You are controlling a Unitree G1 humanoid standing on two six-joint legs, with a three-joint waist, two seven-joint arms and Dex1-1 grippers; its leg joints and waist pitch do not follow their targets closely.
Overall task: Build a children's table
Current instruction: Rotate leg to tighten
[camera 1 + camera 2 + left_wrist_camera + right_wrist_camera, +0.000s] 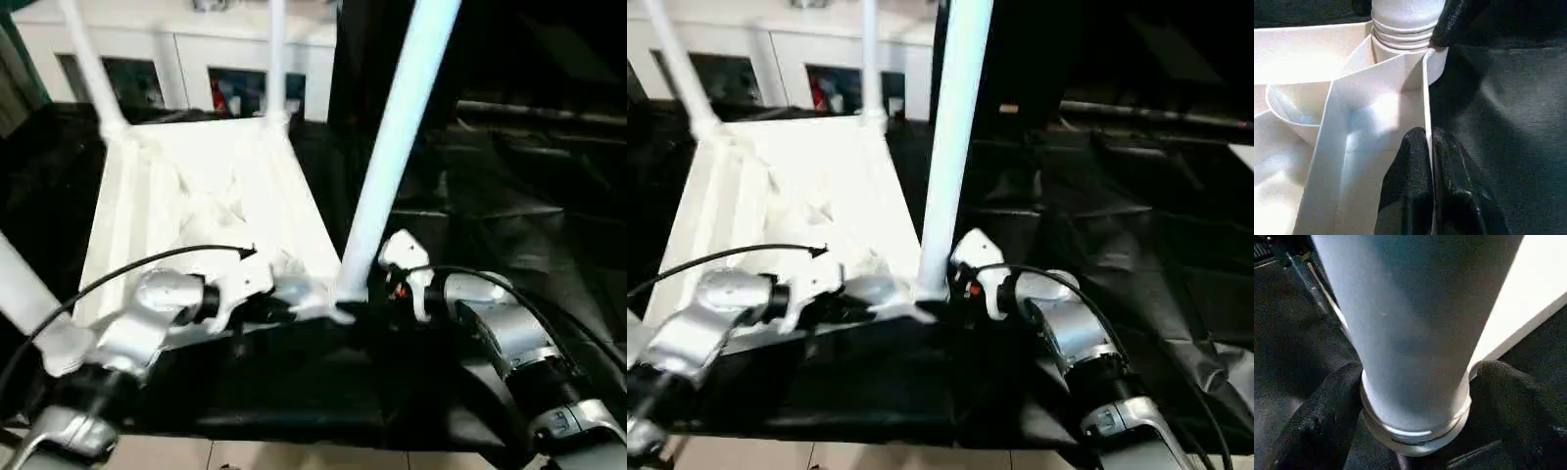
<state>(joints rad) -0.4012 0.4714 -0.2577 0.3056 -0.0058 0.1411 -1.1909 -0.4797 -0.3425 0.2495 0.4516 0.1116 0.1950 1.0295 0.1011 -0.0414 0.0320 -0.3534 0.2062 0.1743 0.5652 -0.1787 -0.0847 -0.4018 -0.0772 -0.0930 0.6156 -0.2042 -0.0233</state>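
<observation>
The children's table (196, 196) lies upside down on the black-covered counter (509, 225), its ribbed white underside facing up and its rectangular top flat against the cloth. It is all white plastic, with raised ribs running lengthwise and a rounded socket at each corner. Legs stand upright in the sockets: the two far legs (88, 69) rise at the back corners, near the white glass-door cabinet (176, 59) behind the counter, and the near right leg (392, 157) stands tall in the front corner closest to the robot's right arm, a long tapered round tube that looks pale blue-white in this light. Another white tube shows at the left edge of the head view. In the left wrist view the near right leg's ringed base sits in its socket, with thin white walls meeting beside it. The left pincer (1431, 171) is clamped on the thin upright rim wall of the tabletop, one black finger on each side of the wall, at the near edge just beside that socket. The right pincer (1415, 431) has its fingers spread wide on either side of the near right leg's base; the left finger lies against the tube and the right finger stands just off it, so it straddles the leg rather than squeezing it. No brand, label or writing can be read on the table.
</observation>
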